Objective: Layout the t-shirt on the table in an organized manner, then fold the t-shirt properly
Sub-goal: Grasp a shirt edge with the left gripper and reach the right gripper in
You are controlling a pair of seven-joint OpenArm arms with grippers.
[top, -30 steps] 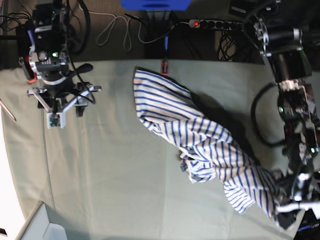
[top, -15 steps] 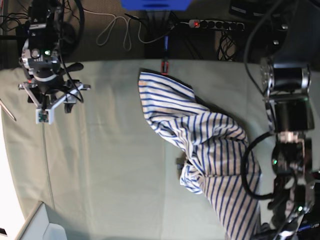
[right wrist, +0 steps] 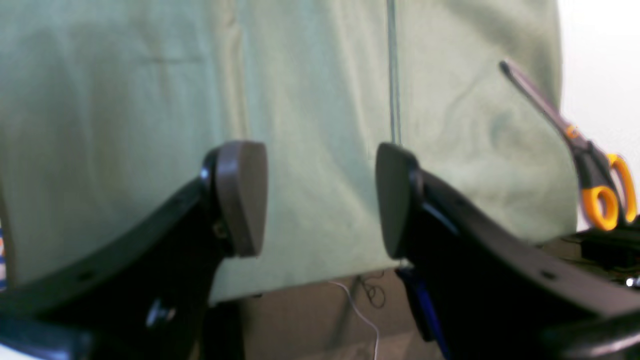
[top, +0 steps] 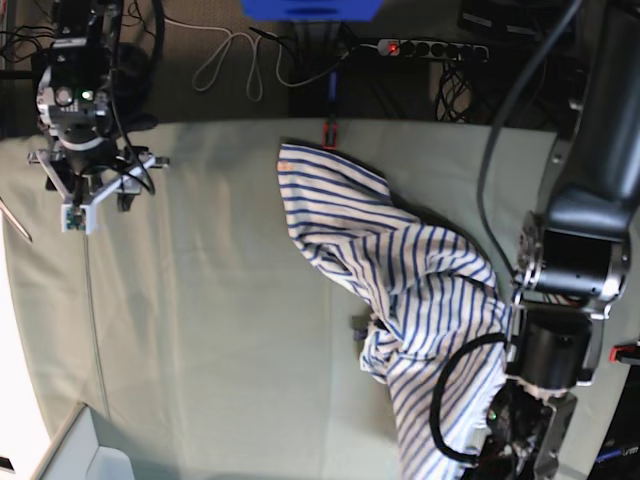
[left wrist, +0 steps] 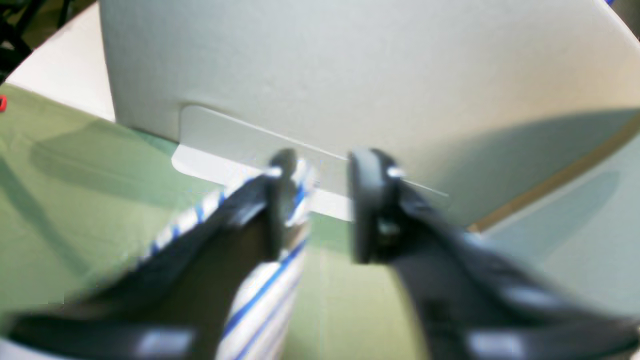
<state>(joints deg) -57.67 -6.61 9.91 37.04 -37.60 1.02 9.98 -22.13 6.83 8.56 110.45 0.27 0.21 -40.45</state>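
Left gripper [left wrist: 315,210] is moving, partway open and still opening, shirt [top: 400,300] clinging to one pad; right gripper [right wrist: 320,200] is gaping empty at ten o'clock. Fabric dragging could rebunch on the worktop [top: 220,330].

Dark floor behind; power strip [top: 432,47] lit red, white cable [top: 232,58] looped, orange-handled scissors [right wrist: 595,170] at edge.

right claw [right wrist: 320,200]: agape, empty | table [right wrist: 320,75] beneath | scissors [right wrist: 595,170] beside
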